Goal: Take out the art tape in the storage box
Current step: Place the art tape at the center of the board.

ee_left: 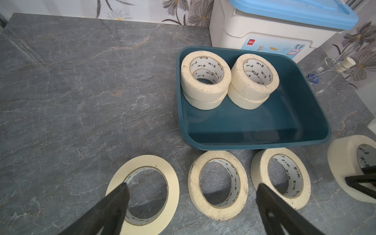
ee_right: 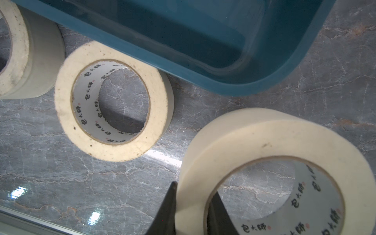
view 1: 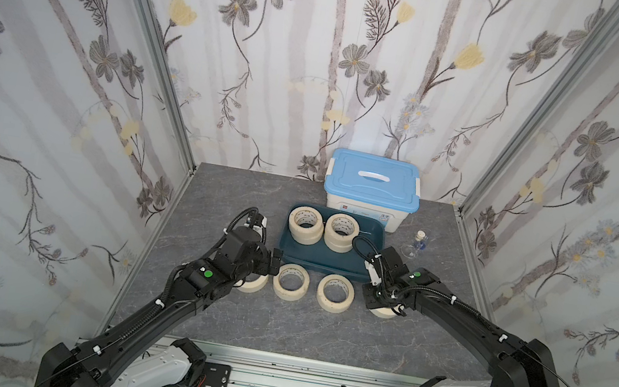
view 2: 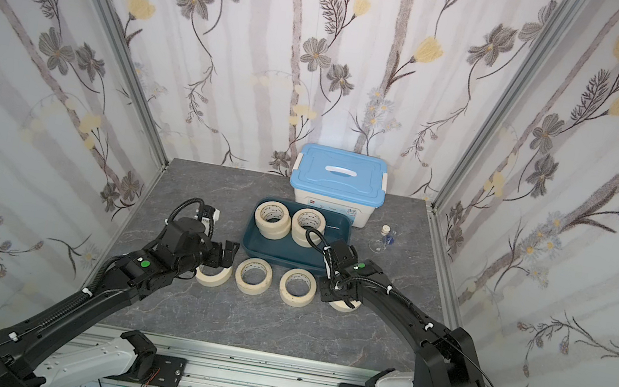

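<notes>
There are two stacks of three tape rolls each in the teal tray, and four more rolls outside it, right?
Not quite: the left wrist view shows both stacks in the teal tray are two rolls high, not three. Four more rolls are outside it.

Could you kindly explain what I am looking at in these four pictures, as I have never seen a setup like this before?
These are two black robot arms mounted at the near edge of a table. Two pictures look down from overhead, nearly alike; the other two come from cameras on the wrists. The teal storage box holds four tape rolls in two stacks. Three more lie in a row on the table before it. The left gripper, the clamp at that arm's tip, is open and holds nothing; the right gripper is shut on the wall of a fourth roll, held up off the table. Behind stand a white bin and a small glass flask.
</notes>
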`<state>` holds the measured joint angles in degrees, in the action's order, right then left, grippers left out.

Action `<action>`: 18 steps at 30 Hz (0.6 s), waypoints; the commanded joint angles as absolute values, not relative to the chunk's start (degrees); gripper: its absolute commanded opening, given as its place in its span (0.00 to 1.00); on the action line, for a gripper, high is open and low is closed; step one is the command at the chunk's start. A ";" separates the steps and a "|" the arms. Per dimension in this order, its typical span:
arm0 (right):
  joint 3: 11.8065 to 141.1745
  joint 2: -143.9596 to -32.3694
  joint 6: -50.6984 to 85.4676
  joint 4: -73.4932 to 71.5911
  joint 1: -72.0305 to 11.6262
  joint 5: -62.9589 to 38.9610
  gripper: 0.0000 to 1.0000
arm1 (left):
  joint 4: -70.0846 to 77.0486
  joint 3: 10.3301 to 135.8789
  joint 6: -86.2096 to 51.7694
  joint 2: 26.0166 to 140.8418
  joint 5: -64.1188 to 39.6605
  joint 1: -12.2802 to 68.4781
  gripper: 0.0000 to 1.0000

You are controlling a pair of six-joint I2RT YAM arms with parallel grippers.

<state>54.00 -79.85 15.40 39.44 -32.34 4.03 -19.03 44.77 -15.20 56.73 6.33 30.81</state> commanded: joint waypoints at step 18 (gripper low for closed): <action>52.21 -88.04 15.45 32.35 -32.30 5.34 0.17 | -17.95 45.51 -15.20 56.84 6.59 30.76 1.00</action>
<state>52.10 -87.55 15.18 34.85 -32.34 4.34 -19.05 44.99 -15.22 56.64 6.39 30.81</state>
